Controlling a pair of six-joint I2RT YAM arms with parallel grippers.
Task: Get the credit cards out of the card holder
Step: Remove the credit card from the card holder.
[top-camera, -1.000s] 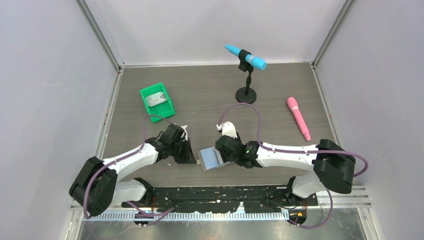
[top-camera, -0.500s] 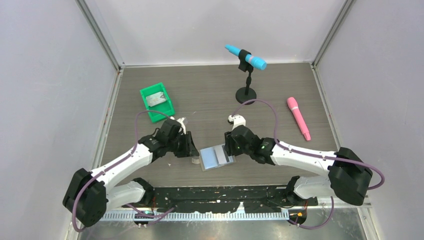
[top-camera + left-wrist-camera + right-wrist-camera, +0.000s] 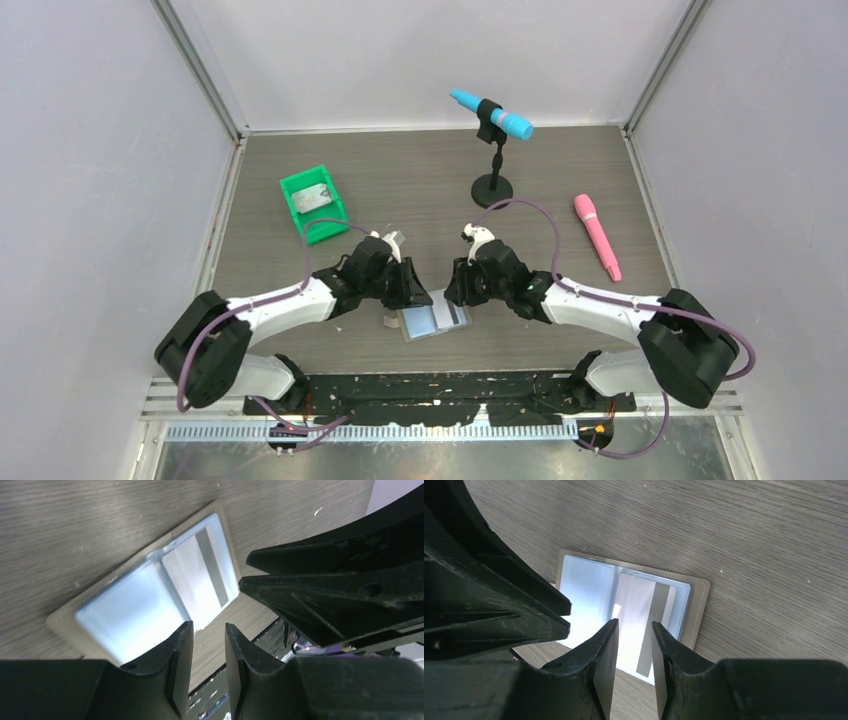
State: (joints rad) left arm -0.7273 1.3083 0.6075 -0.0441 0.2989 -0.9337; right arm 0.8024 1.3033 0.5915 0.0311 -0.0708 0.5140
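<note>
The card holder point(image 3: 420, 323) lies open and flat on the table, pale blue pockets up. A whitish credit card point(image 3: 453, 316) with a dark stripe sits in its right pocket. In the right wrist view that card point(image 3: 644, 605) lies just beyond my right gripper point(image 3: 635, 622), which is open with nothing between its fingers. My left gripper point(image 3: 209, 626) is also open and empty, hanging over the far edge of the holder point(image 3: 125, 615), with the card point(image 3: 200, 575) beyond it. From above, the left gripper point(image 3: 413, 297) and right gripper point(image 3: 460, 295) face each other over the holder's far edge.
A green bin point(image 3: 331, 215) at the back left holds a grey card point(image 3: 313, 199). A blue microphone point(image 3: 492, 118) on a black stand is at the back centre. A pink microphone point(image 3: 597, 236) lies at the right.
My left arm has swung right to the holder and its gripper has opened from shut. My right gripper has stayed over the holder and narrowed.
</note>
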